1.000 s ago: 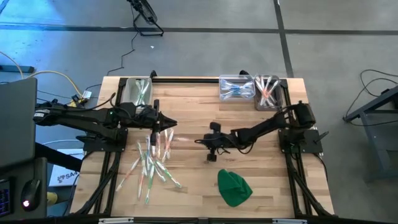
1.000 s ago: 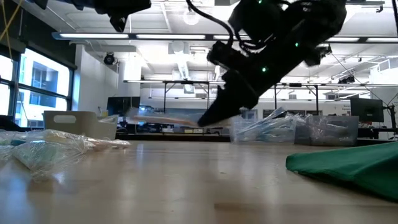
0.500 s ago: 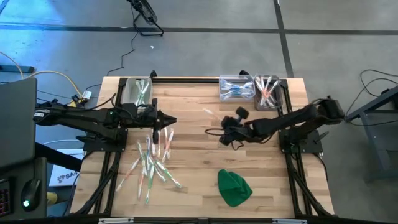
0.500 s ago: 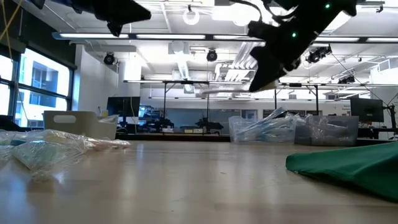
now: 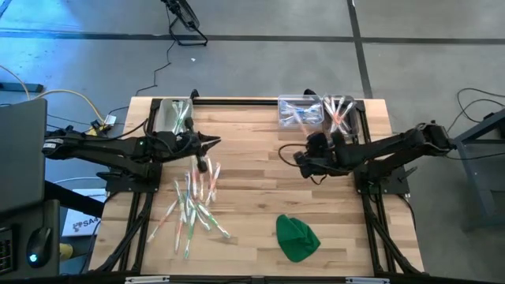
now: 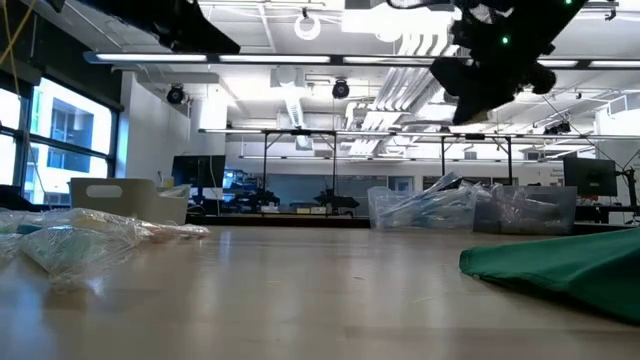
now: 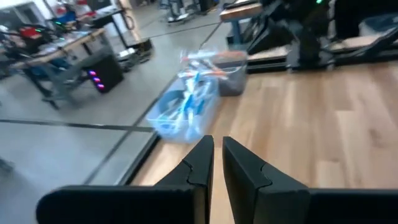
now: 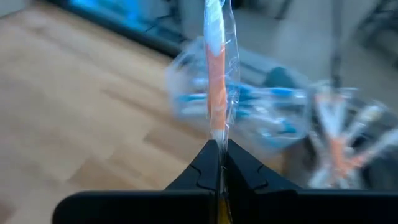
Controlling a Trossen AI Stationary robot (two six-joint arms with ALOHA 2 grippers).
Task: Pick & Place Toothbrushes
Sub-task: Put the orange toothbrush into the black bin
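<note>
An orange-accented toothbrush (image 8: 216, 68) in clear wrap stands straight out from the right gripper (image 8: 218, 149), its near end pinched between the two fingers (image 8: 205, 165), which are pressed tight on it. Just beyond its far tip sit two clear bins (image 8: 249, 112), one with blue brushes, one with orange. In the high view that right gripper (image 5: 304, 155) hangs just short of the bins (image 5: 301, 111). The left gripper (image 7: 216, 144) shows fingers nearly together with a thin gap, nothing between them, near the loose toothbrush pile (image 5: 193, 203) on the tabletop (image 5: 252, 213).
</note>
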